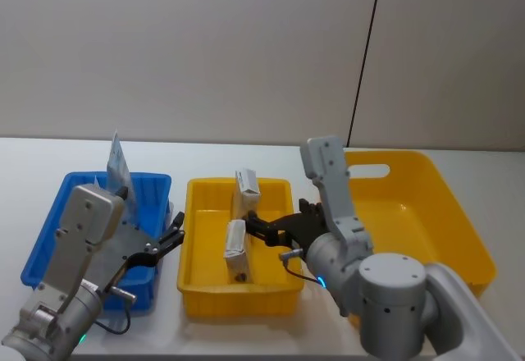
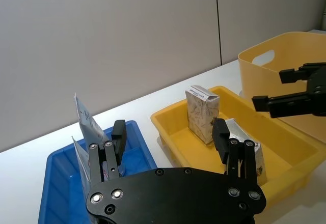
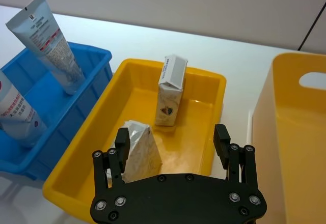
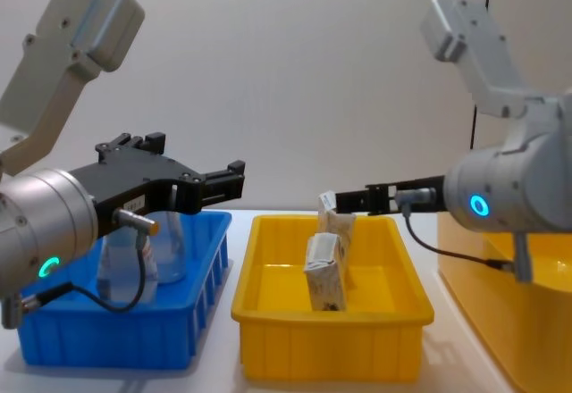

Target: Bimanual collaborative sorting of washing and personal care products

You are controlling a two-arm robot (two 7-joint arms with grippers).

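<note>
Two cream cartons are in the small yellow bin [image 1: 238, 302]: one upright [image 1: 247, 185] at the back, one tipped [image 1: 235, 249] near the middle. The right wrist view shows the same upright carton [image 3: 170, 91] and tipped carton [image 3: 140, 150]. White-blue tubes [image 3: 48, 35] [image 3: 18, 112] stand leaning in the blue bin [image 1: 49, 223]. My left gripper [image 1: 172, 234] hovers open and empty over the blue bin's right edge. My right gripper [image 1: 256, 228] hangs open and empty above the tipped carton, just clear of it.
A large yellow bin [image 1: 426, 213] with a handle slot sits at the right, nothing showing inside. All three bins stand side by side on a white table [image 1: 205, 157], with a plain wall behind.
</note>
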